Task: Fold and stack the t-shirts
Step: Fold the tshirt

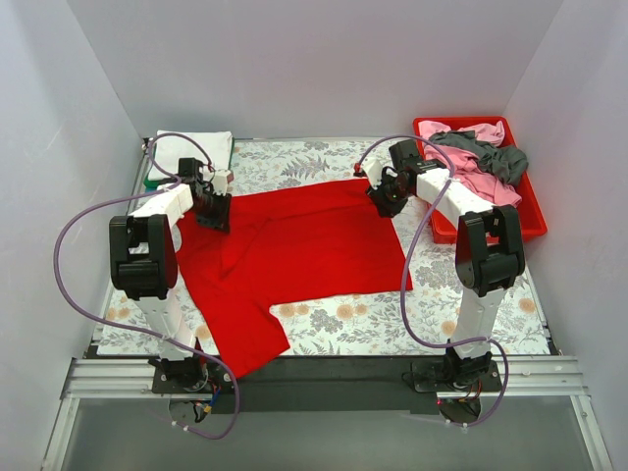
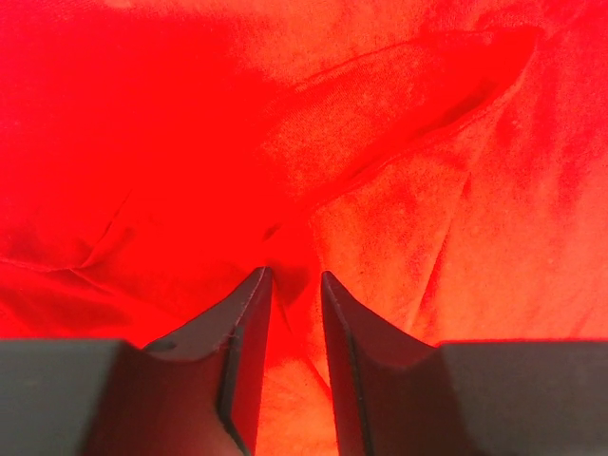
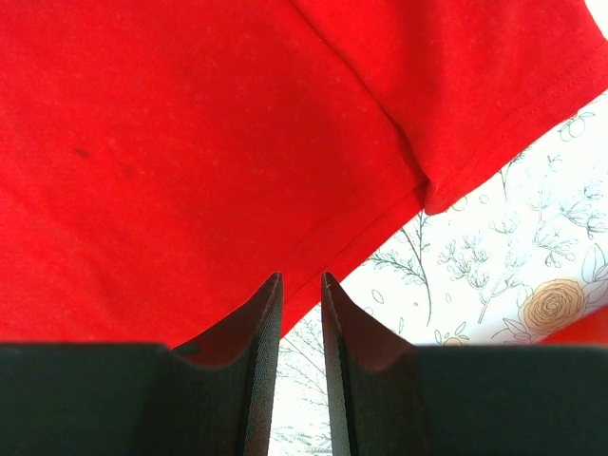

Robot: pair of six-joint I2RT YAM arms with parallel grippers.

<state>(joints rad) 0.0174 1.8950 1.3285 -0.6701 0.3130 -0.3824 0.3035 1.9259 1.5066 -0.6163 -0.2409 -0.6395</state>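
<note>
- The red t-shirt (image 1: 294, 255) lies spread on the floral table cover (image 1: 412, 324), one sleeve reaching toward the near edge.
- The left gripper (image 2: 293, 277) is slightly open over the shirt's left part, with creases running to its tips.
- The right gripper (image 3: 301, 277) is slightly open above the hem at the far-right corner, with the floral cover visible beneath it.
- A folded white t-shirt (image 1: 196, 147) sits at the back left.
- The pink t-shirt (image 1: 481, 177) and dark grey t-shirt (image 1: 496, 155) are heaped in the red tray (image 1: 535, 228).
</note>
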